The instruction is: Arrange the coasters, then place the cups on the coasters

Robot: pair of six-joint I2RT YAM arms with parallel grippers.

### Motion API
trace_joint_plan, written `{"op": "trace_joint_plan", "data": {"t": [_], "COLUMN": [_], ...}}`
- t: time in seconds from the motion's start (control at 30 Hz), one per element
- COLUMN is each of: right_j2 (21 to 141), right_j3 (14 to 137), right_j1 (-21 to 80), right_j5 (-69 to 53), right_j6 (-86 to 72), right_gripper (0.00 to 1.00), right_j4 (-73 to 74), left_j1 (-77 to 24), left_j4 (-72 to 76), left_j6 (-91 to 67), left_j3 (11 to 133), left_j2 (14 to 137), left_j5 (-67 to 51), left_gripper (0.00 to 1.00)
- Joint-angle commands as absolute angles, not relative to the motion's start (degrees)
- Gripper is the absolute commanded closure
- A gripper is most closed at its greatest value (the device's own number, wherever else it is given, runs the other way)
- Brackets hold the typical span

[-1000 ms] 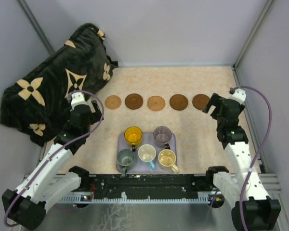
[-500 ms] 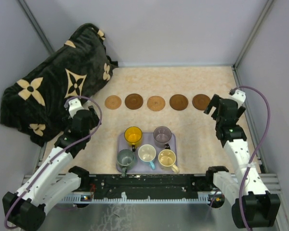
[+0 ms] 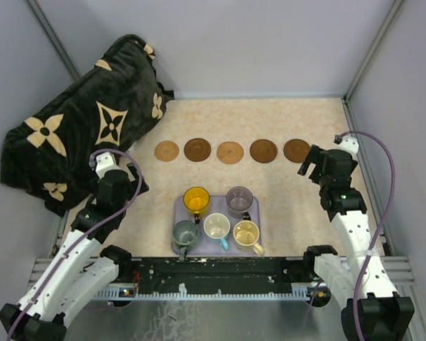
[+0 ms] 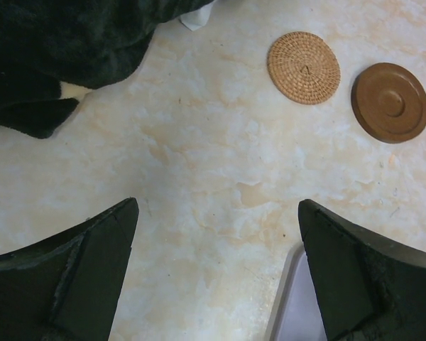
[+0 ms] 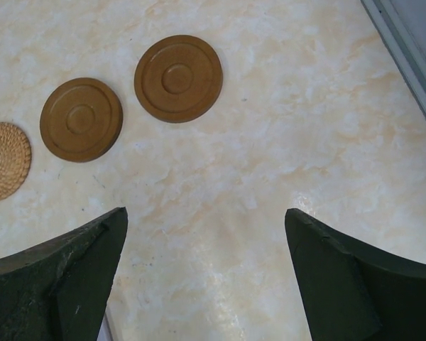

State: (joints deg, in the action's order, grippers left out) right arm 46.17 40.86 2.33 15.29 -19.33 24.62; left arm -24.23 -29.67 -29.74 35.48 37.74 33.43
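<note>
From above, five coasters (image 3: 230, 152) lay in a row across the table's (image 3: 284, 121) middle. Five cups (image 3: 217, 226) stood on the tray (image 3: 255, 213) by the near edge. Left wrist: left fingers (image 4: 92, 263) gaped wide, empty. Right wrist: right fingers (image 5: 71, 270) likewise. Cups looked rigid, breakable and light, best pinched across the rim.

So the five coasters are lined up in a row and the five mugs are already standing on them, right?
Not quite. The five coasters are lined up in a row, but the five mugs stand together on the purple tray, not on the coasters. The overhead view shows this.
</note>
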Motion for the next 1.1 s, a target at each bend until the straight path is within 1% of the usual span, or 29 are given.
{"op": "trace_joint_plan", "data": {"t": [0.0, 0.1, 0.23, 0.33, 0.47, 0.7, 0.97, 1.07], "right_j2": [44.74, 44.41, 43.02, 43.24, 43.52, 47.5, 52.78, 55.23], "right_j3": [45.19, 46.44, 46.89, 46.86, 46.5, 47.15, 47.72, 47.55], "right_j1": [2.4, 6.38, 17.23, 21.64, 27.91, 39.34, 51.16, 55.13], "right_j5": [10.69, 12.32, 19.26, 18.58, 17.67, 17.95, 19.0, 19.64], "right_j6": [-16.48, -15.91, -18.28, -21.66, -24.69, -31.06, -36.03, -38.04], "right_gripper": [0.1, 0.11, 0.13, 0.17, 0.22, 0.26, 0.29, 0.33], "right_j4": [29.08, 32.83, 35.88, 37.45, 38.19, 41.17, 40.82, 39.62], "left_j1": [-24.05, -24.07, -24.13, -24.56, -26.47, -30.49, -31.03, -31.01], "left_j4": [-30.61, -29.86, -27.97, -27.73, -27.98, -29.92, -30.41, -30.32], "left_j6": [-28.3, -28.54, -28.12, -27.7, -27.44, -30.23, -31.3, -30.55], "left_j3": [35.02, 35.07, 35.48, 36.09, 36.13, 34.98, 33.44, 33.31], "left_j2": [36.95, 37.9, 40.46, 42.7, 43.69, 42.05, 40.32, 40.41], "left_j5": [27.94, 24.54, 19.47, 17.28, 17.03, 18.4, 18.61, 19.29], "left_gripper": [0.0, 0.0, 0.0, 0.0, 0.0, 0.0, 0.0, 0.0]}}
